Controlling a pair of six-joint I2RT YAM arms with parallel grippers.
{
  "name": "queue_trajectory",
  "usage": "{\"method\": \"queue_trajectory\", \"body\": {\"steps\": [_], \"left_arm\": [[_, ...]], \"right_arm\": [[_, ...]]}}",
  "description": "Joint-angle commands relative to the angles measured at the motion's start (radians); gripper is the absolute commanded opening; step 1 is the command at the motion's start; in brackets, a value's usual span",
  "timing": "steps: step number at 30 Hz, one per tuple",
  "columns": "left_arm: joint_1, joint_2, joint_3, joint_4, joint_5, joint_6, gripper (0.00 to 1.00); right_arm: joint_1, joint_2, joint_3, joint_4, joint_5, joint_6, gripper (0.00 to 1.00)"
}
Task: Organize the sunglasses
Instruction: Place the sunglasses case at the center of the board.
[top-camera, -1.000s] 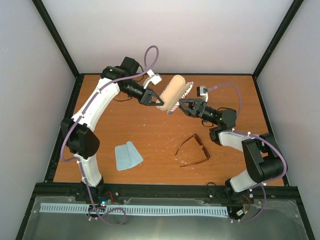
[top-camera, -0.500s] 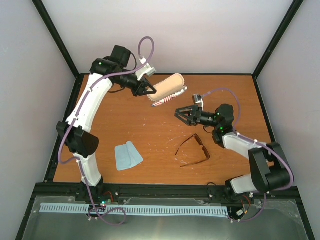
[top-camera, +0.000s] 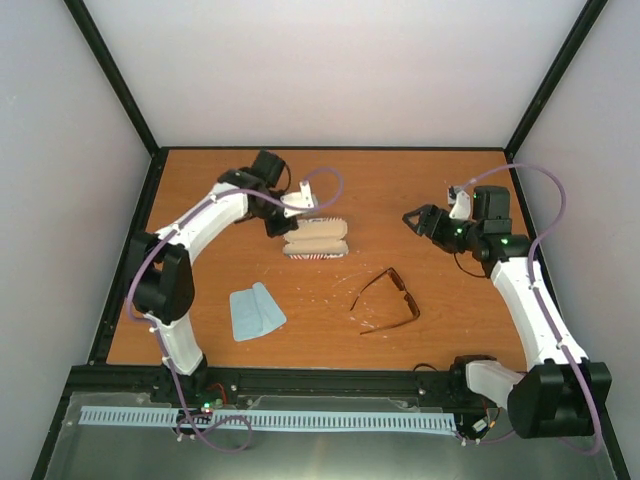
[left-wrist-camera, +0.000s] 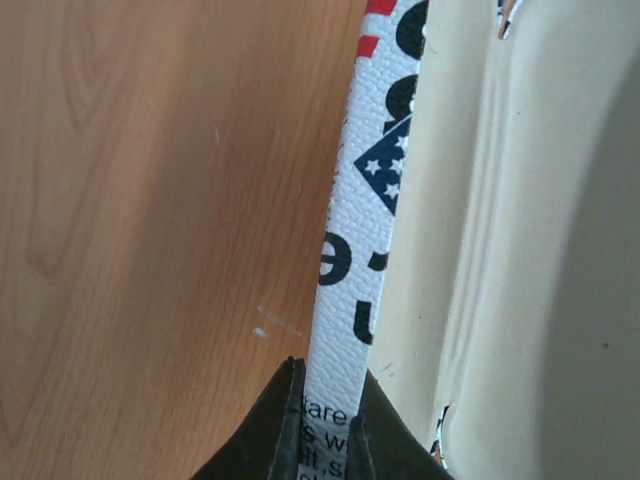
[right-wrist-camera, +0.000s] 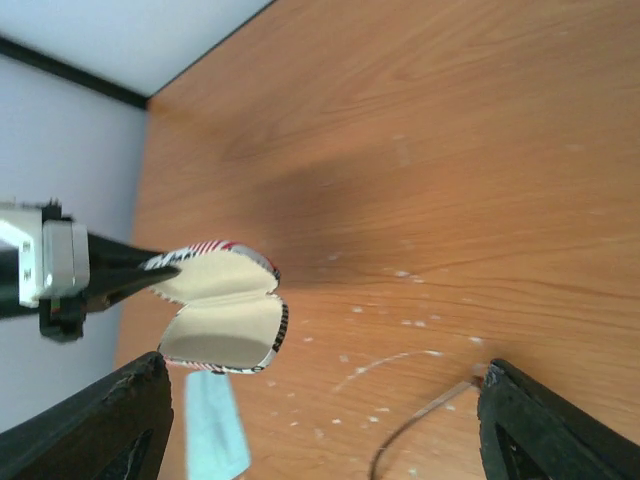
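Note:
The sunglasses (top-camera: 388, 300), with a thin reddish-brown frame and unfolded temple arms, lie on the table right of centre. One temple arm shows in the right wrist view (right-wrist-camera: 425, 425). The tan case with red-white stripes (top-camera: 316, 240) is held open above the table, its cream inside up (right-wrist-camera: 222, 315). My left gripper (top-camera: 281, 223) is shut on the rim of the case's flap (left-wrist-camera: 370, 200), with the fingers (left-wrist-camera: 275, 420) on both sides. My right gripper (top-camera: 416, 219) is open and empty, above the table right of the case and beyond the sunglasses.
A light blue cloth (top-camera: 255, 311) lies at the front left and also shows in the right wrist view (right-wrist-camera: 215, 430). Black frame posts and grey walls enclose the table (top-camera: 460, 180). Small white specks dot the wood near the middle.
My left arm has brought the case lower and now holds it open above the table. My right arm has pulled back to the right, away from the case.

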Motion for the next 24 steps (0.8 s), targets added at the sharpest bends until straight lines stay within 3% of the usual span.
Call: {"method": "queue_trajectory", "body": {"steps": [1, 6, 13, 24], "left_arm": [[-0.031, -0.083, -0.141, 0.343, -0.205, 0.112, 0.01], [-0.081, -0.139, -0.334, 0.6, -0.301, 0.14, 0.01], [-0.103, -0.137, -0.39, 0.724, -0.271, 0.066, 0.01], [-0.104, -0.079, -0.448, 0.843, -0.229, 0.09, 0.02]], "right_arm": [[-0.001, -0.07, 0.002, -0.133, 0.267, -0.002, 0.81], [-0.002, -0.111, -0.006, -0.135, 0.332, 0.008, 0.81], [-0.002, -0.139, -0.066, -0.102, 0.313, 0.048, 0.81], [-0.002, -0.117, -0.054, -0.138, 0.31, 0.034, 0.81]]}}
